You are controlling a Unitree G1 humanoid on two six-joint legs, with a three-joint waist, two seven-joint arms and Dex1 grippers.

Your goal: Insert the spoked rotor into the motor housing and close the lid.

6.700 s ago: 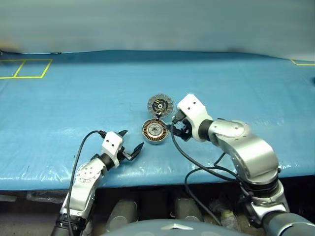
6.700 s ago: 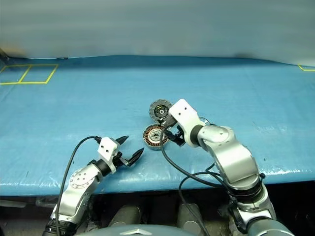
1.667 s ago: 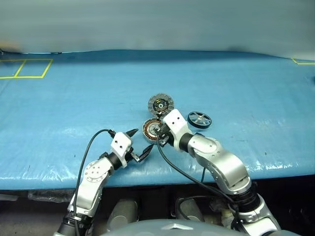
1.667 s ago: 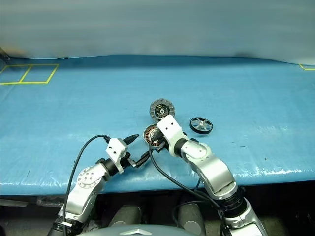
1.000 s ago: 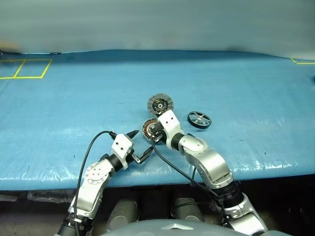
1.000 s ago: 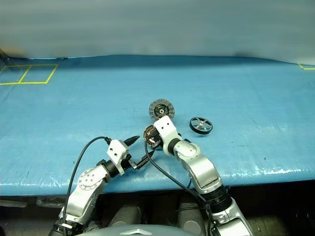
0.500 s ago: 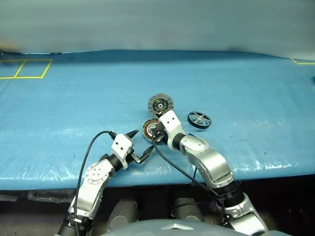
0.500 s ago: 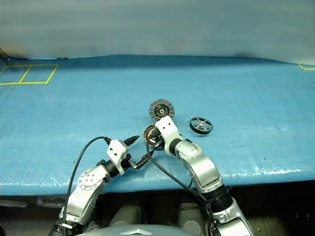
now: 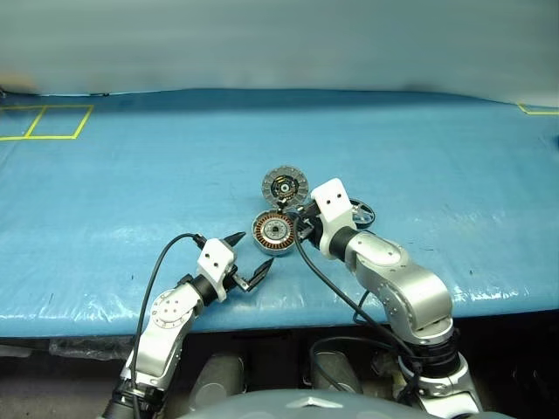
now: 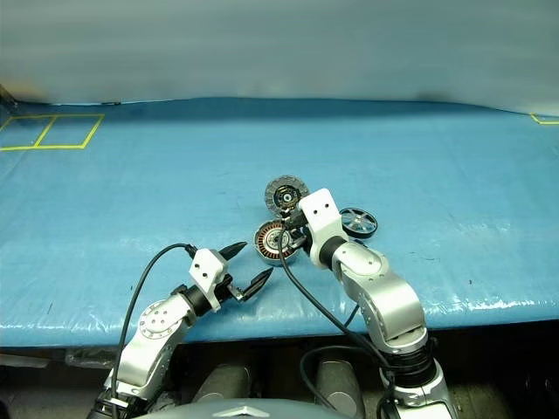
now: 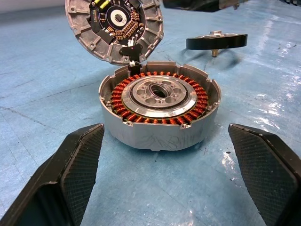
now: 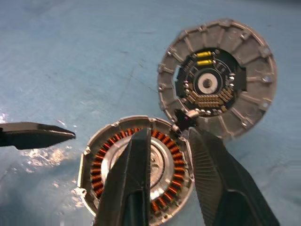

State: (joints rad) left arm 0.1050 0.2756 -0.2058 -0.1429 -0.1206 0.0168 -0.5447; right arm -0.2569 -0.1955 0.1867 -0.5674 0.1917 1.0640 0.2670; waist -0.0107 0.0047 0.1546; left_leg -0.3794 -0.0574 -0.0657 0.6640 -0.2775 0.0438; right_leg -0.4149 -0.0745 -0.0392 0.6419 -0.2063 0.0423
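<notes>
Lying flat on the blue-covered bench [image 9: 131, 175], the motor housing [image 9: 272, 232] is a low grey metal cup with a notched rim; a ring of copper-orange windings circles a silver hub with a dark central hole, and nothing else sits inside. The lid [image 9: 285, 184] stands swung open at the housing's far edge, joined to it by a small hinge, its inner face turned up: ribbed grey rim, dark centre carrying small gold and brass-coloured parts round a pale middle. The spoked rotor [image 10: 357, 222] rests on the bench just beyond the right arm, to the right of the housing and apart from it (from the left wrist it reads as a dark-rimmed disc with a short stub underneath).

The right claw [image 12: 167, 176] hangs over the housing near the hinge, its two black fingers [image 12: 129, 183] close together with a narrow gap between them and nothing held. The left claw [image 9: 248, 259] sits near the bench's front edge, just on the near-left side of the housing, its fingers spread wide and empty.
</notes>
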